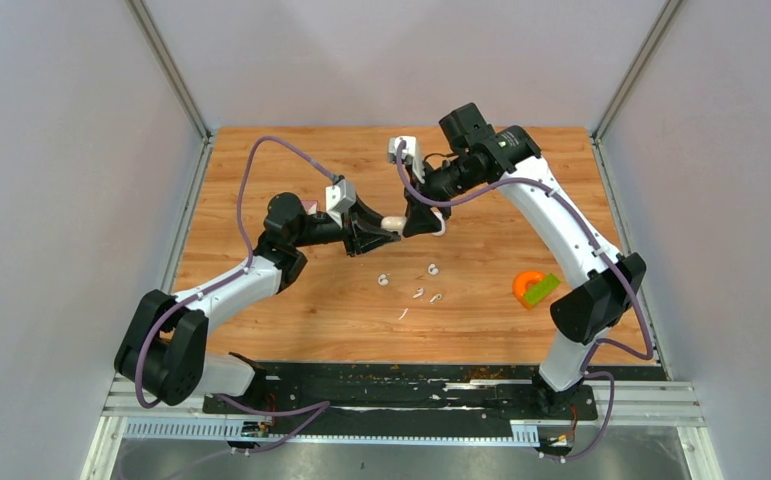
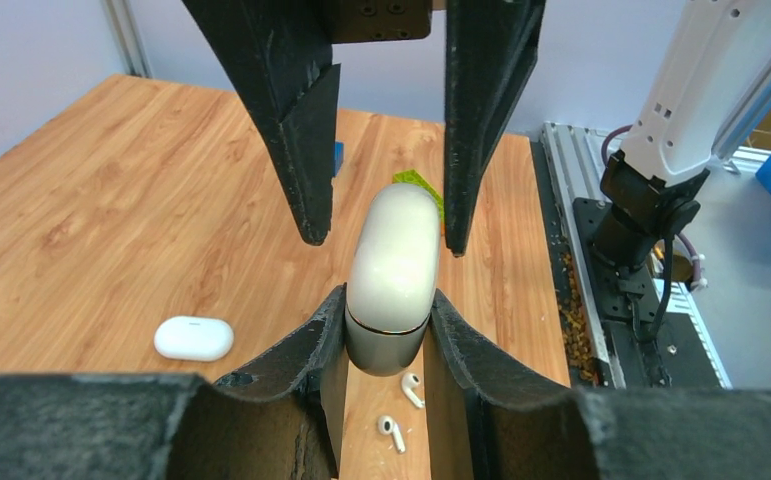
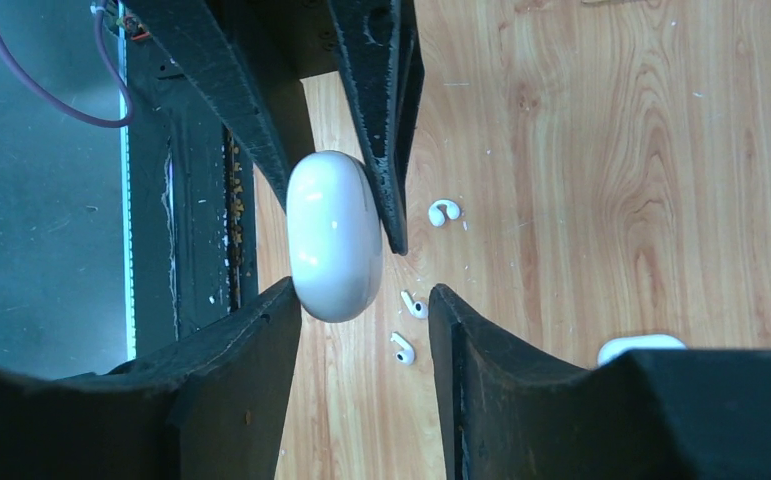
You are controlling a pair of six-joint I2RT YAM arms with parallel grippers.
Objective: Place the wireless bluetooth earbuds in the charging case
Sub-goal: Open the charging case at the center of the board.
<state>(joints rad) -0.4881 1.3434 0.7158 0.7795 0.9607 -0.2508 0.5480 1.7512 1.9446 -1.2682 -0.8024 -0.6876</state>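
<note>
Loose white earbuds (image 1: 418, 293) lie scattered on the wooden counter (image 1: 291, 330), below the tools and slightly nearer the arm bases. Above them the left tool (image 2: 386, 298) is clamped on a closed white charging case (image 2: 391, 250). The case's far end sits between the spread fingers of the right tool (image 3: 363, 292).

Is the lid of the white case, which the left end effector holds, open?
No. In the left wrist view the case sits clamped in the left end effector with its lid shut, only a thin seam showing.
</note>
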